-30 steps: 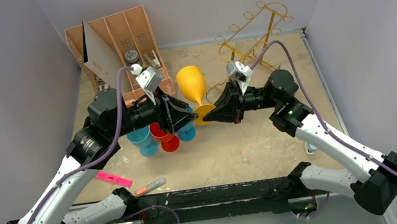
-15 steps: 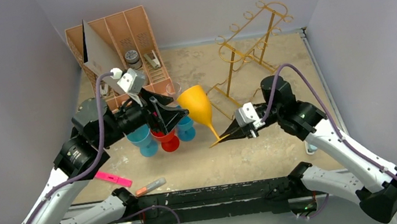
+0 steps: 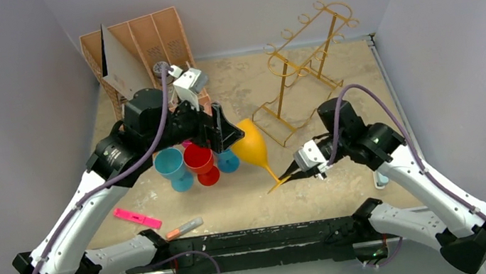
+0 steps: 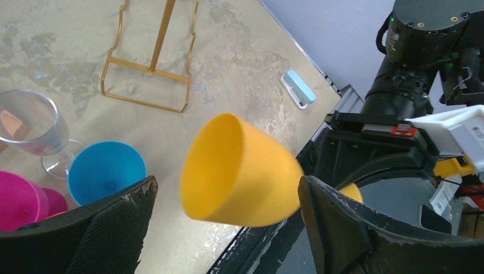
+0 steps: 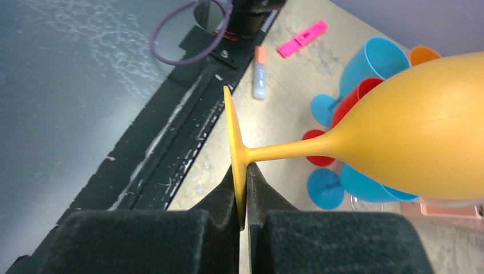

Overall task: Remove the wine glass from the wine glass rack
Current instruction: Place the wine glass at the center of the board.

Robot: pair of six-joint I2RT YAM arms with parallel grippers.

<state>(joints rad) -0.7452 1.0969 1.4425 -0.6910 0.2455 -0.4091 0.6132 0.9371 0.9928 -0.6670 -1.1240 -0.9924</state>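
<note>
Smooth tulip-shaped wine glass (image 5: 411, 125), wiry gold rack (image 3: 282, 92)

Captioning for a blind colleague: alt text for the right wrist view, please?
The right gripper pinches the foot of a yellow wine glass, held sideways with its bowl to the right. A blue glass and a red glass stand on the table behind.

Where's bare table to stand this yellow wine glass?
Open tabletop lies at the front, between the blue and red plastic cups, the gold wire rack and the black front rail. A second patch lies between the tan slotted organiser and that rack. Around the cups it is crowded.
</note>
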